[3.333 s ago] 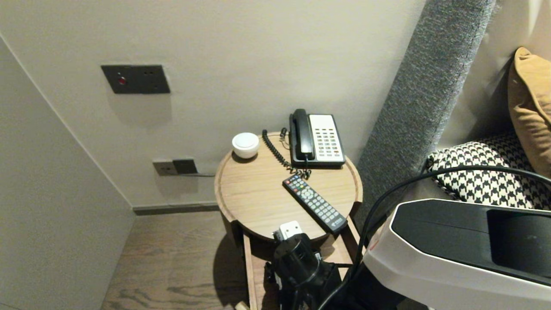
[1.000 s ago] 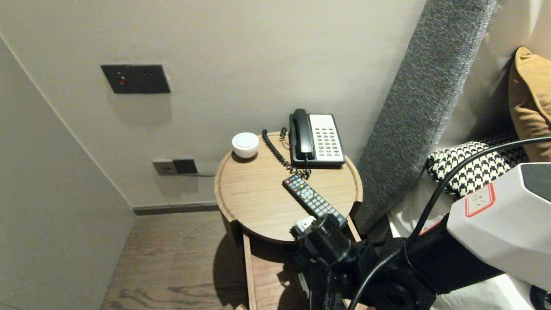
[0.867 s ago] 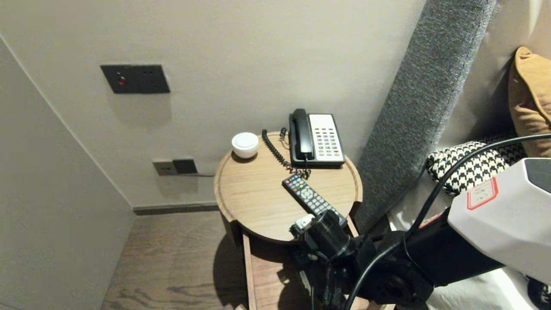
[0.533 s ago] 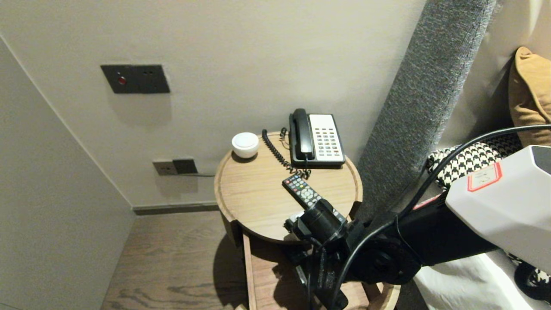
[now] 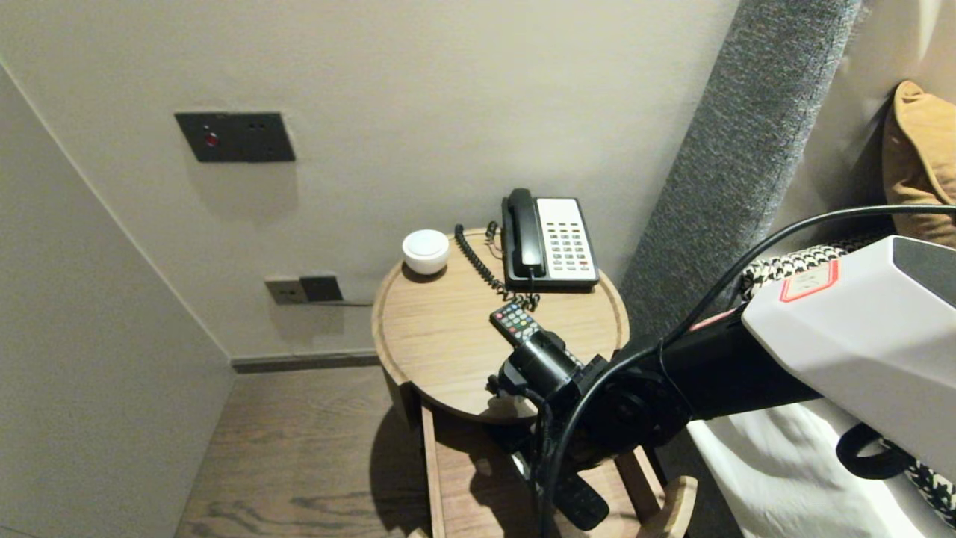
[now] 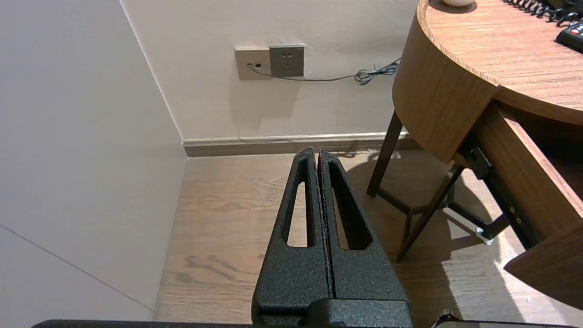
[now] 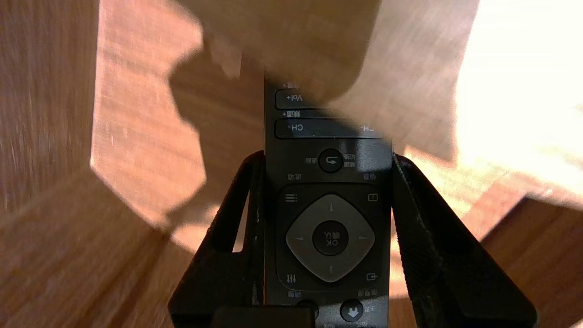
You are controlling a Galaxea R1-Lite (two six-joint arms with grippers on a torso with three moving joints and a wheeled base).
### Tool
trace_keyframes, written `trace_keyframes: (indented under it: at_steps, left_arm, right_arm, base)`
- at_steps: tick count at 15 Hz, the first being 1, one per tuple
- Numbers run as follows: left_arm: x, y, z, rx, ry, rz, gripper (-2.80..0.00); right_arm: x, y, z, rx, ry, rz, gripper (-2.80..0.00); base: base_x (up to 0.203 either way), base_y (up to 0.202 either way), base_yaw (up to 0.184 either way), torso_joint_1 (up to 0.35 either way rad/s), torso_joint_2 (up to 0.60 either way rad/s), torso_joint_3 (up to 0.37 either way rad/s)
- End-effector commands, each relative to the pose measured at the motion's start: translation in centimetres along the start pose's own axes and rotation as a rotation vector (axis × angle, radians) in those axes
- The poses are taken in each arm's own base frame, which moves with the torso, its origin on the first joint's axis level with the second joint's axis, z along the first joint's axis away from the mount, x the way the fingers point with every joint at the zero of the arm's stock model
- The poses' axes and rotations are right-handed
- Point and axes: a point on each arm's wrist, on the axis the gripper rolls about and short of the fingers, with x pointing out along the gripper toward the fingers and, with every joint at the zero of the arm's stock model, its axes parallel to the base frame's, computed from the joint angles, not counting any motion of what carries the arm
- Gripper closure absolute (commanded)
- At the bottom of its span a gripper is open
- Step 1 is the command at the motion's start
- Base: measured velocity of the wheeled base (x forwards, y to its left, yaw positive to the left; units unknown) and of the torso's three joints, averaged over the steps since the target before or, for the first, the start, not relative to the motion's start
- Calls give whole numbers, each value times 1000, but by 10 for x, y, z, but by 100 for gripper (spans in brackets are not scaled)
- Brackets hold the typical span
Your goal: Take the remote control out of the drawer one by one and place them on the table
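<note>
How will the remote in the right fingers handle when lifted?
Likely stiff: the remote is a straight flat slab. Its smooth side edges may slip between the right gripper's fingers. Flat, so unlikely to roll.

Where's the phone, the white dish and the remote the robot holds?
Black-and-white desk telephone [image 5: 566, 243], head view, keypad.
Small round white dish [image 5: 426, 246], head view, top.
Held black plastic remote control [image 7: 330, 237], right wrist view, OK button.
</note>
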Motion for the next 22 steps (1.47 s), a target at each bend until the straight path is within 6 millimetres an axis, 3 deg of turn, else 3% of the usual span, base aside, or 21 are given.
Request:
trace_keyframes:
  at_steps: [1,5,14,22]
  left_arm:
    - [0,0,0,0,0,1,0]
    - [0,0,0,0,0,1,0]
    - [0,0,0,0,0,1,0]
    - [0,0,0,0,0,1,0]
  right_arm:
    - [-3,0,0,1,56,-12,0]
    - [-13,-2,-6,9,110,-39,0]
    - [-56,-7,-5,17,103,-48,0]
    - [-97,-14,-36,40,142,-68,0]
  base:
    - [0,0,0,0,0,0]
    - [0,0,0,0,0,0]
    - [0,0,0,0,0,0]
    - [0,0,0,0,0,0]
